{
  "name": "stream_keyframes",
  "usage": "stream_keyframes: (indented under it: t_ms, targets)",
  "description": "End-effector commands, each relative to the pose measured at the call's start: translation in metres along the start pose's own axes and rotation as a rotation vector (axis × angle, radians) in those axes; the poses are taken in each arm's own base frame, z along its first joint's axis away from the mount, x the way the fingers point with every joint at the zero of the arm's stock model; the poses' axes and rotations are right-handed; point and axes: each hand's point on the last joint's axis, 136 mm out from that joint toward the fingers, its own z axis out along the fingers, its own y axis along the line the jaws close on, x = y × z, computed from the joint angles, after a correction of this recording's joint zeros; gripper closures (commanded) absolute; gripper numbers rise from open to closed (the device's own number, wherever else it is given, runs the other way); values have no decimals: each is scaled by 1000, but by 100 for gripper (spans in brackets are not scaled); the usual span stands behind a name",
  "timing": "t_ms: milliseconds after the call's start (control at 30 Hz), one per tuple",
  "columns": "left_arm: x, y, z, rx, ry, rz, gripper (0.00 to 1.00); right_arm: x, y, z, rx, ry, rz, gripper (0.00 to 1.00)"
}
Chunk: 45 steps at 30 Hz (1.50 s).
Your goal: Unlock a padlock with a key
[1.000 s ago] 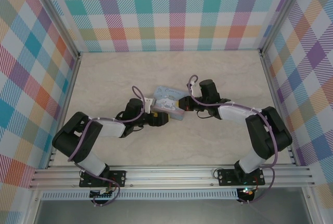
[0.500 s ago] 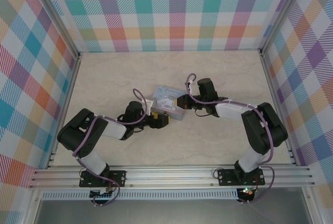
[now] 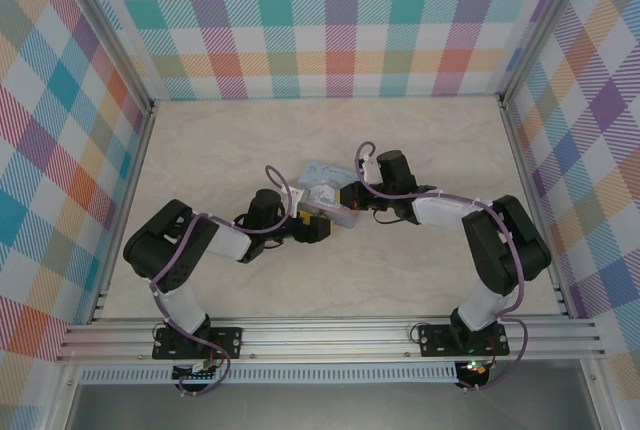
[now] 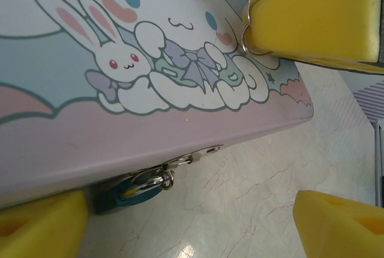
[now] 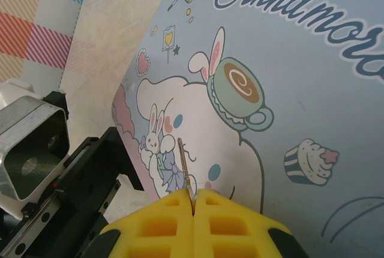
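Right hand (image 5: 193, 197) pinches the key (image 5: 184, 165); left hand (image 4: 192, 225), spread, has crept nearer the padlock (image 4: 129, 193).

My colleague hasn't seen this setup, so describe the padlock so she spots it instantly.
Start at the cartoon-printed tin in the middle of the table. In the left wrist view, a metal hasp sits on the tin's pink side, and the padlock hangs from it. Unlike the large pastel tin, it is tiny, deep blue, with a shiny shackle.
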Motion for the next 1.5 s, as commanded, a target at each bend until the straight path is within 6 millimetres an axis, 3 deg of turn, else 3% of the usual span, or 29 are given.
stream_keyframes:
  t_ms: [0, 333, 767, 1467]
  targets:
    - [18, -6, 7, 40, 69, -16, 11, 15, -18, 8, 63, 52, 43, 99]
    - [23, -7, 16, 54, 97, -44, 11, 22, -19, 9, 64, 68, 54, 99]
    - [23, -26, 14, 91, 103, -80, 14, 23, -17, 8, 61, 59, 52, 99]
    - [1, -35, 13, 135, 2, -276, 17, 21, -16, 6, 53, 47, 53, 99]
